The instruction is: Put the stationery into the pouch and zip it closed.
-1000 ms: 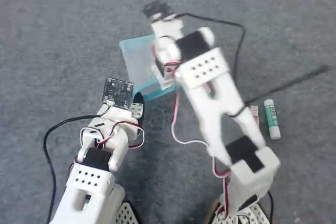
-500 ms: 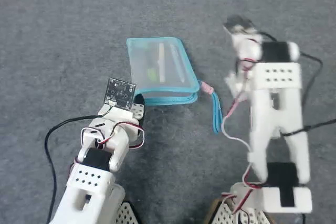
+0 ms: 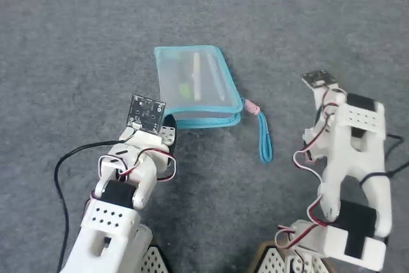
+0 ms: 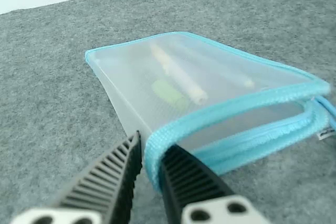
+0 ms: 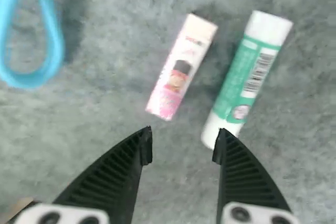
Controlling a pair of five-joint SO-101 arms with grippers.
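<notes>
Step in hand: grab next item; pouch zip not yet shut.
Pouch (image 3: pixel 195 84) sits mid tabletop (image 3: pixel 77 43), zip side facing near edge, corner pinched by left claw (image 4: pixel 149 148). Right claw (image 5: pixel 181 140) hangs spread over glue stick (image 5: pixel 245 80) & pink stick (image 5: pixel 181 66) nr right edge. They lie side by side, approx parallel, long axes running away from claw. You'd centre on one and close across it.

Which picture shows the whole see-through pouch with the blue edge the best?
The high view: the whole see-through plastic pouch with blue trim lies flat there, strap and all. The left wrist view shows its near corner up close, between the left tool's fingers. The right wrist view catches its blue strap loop.
</notes>
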